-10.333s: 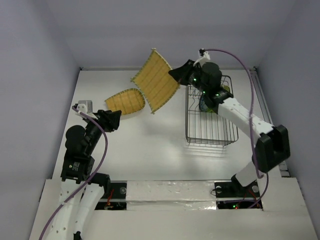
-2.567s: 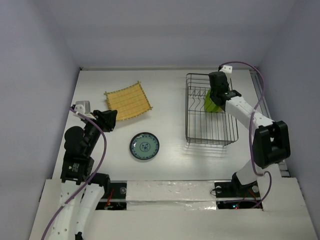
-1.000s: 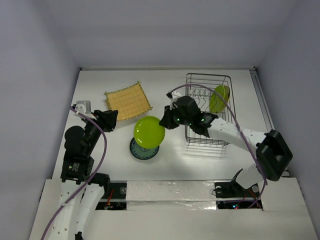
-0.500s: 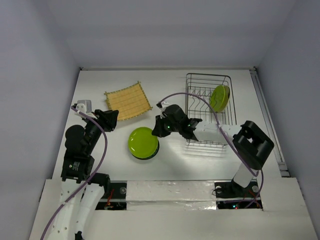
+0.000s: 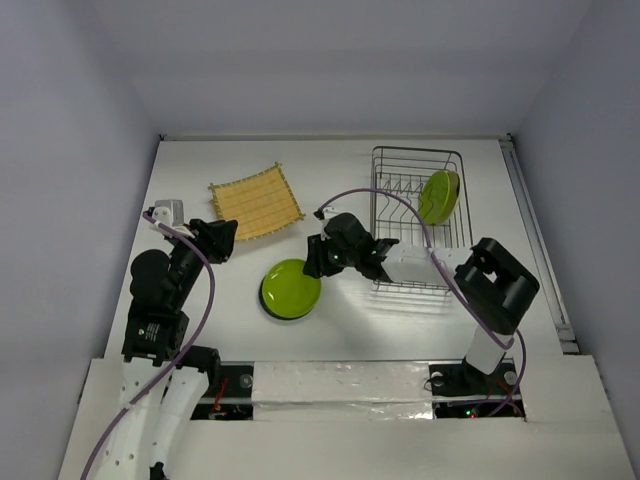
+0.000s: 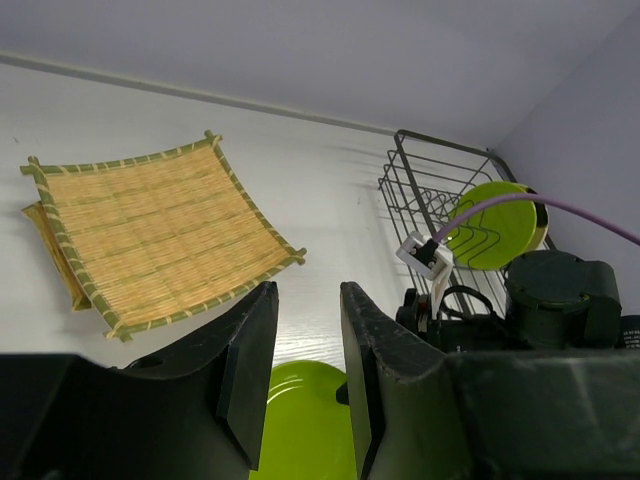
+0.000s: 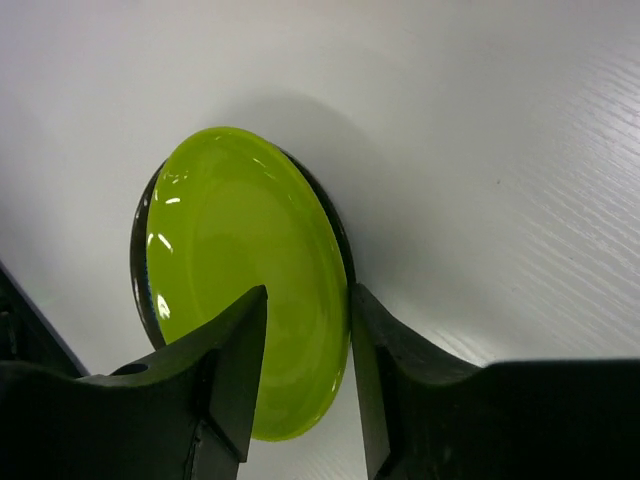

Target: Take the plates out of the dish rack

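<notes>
A white tabletop [image 5: 340, 170] fills the scene, closed in by plain, pale lavender-grey walls: a far wall [image 5: 330, 70], a left wall [image 5: 60, 150] and a right wall [image 5: 590, 150]. A thin grey strip [image 5: 527, 230] runs along the tabletop's right edge. A white, slightly crinkled band [image 5: 340, 383] lies along the near edge. The light is soft and even, with faint shadows. Seen close up, the tabletop shows fine parallel grain.

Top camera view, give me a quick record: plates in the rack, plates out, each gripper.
in rack: two green plates, on edge in the dish rack
out: one lime plate lying on a dark-rimmed plate
right gripper: straddles that lime plate's rim; grip unclear
left gripper: open, empty
other: bamboo mats, far left
</notes>
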Tool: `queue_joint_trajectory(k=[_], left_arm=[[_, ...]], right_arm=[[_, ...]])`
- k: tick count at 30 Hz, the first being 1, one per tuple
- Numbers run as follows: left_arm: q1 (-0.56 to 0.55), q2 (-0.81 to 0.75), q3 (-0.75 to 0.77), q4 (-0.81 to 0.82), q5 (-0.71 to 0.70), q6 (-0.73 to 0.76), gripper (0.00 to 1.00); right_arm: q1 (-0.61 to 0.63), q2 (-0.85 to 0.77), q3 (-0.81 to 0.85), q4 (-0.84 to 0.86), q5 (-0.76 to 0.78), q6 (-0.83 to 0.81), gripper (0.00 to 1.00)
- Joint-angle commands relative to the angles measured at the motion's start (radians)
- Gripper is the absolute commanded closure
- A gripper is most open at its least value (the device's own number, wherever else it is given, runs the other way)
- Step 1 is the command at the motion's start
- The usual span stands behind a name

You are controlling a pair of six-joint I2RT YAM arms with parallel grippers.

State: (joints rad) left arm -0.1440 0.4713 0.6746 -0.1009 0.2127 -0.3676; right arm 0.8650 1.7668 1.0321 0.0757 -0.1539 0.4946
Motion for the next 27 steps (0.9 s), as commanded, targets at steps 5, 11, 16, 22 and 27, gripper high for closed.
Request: queue_joint_trajectory(k=[5, 11, 16, 22, 27], left_arm=[[0.003, 0.004, 0.022, 0.055, 0.017, 0.001, 0.71], [0.003, 0.001, 0.022, 0.055, 0.016, 0.001, 0.71], [0.003, -0.005, 0.022, 0.053, 0.014, 0.002, 0.71], [0.003, -0.011, 0.022, 0.052, 0.013, 0.001, 0.8], [0.003, -0.019, 0.025, 0.043, -0.013, 0.002, 1.0]], right_arm=[[0.002, -0.072, 0.014, -0.014, 0.091, -0.028, 0.42], [0.002, -0.144, 0.04, -0.105, 0.211, -0.071, 0.24], [0.002, -0.282, 0.022, -0.097, 0.286, -0.106, 0.79], [-0.113, -0.357, 0.152, -0.334, 0.697, -0.254, 1.0], [-0.319, -0.388, 0.201, -0.41, 0.813, -0.251, 1.0]])
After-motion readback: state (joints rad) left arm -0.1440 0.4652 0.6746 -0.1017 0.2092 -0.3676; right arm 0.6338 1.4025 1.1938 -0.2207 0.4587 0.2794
